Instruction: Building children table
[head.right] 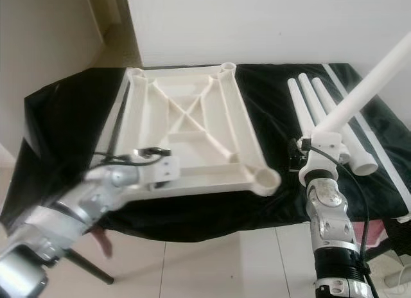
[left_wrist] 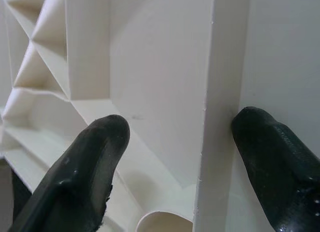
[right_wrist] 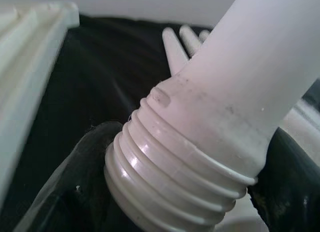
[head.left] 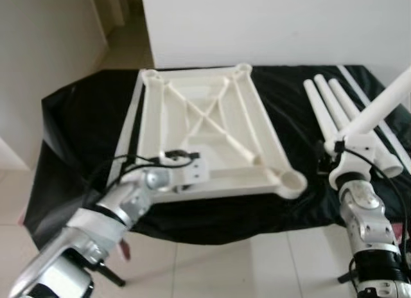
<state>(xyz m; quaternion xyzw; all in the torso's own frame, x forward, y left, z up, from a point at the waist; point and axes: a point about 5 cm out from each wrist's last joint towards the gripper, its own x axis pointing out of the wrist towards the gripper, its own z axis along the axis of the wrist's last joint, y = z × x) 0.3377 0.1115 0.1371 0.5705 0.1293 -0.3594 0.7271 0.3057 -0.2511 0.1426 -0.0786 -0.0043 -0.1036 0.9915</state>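
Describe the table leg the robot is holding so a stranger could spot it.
On the black-covered table, right of the upside-down white tabletop, lie three white legs. The held leg slants above them in the right pincer, threaded end downward.

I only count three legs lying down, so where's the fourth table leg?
The fourth leg is held up in the right gripper, slanting over the three loose legs on the black cloth, right of the upturned tabletop.
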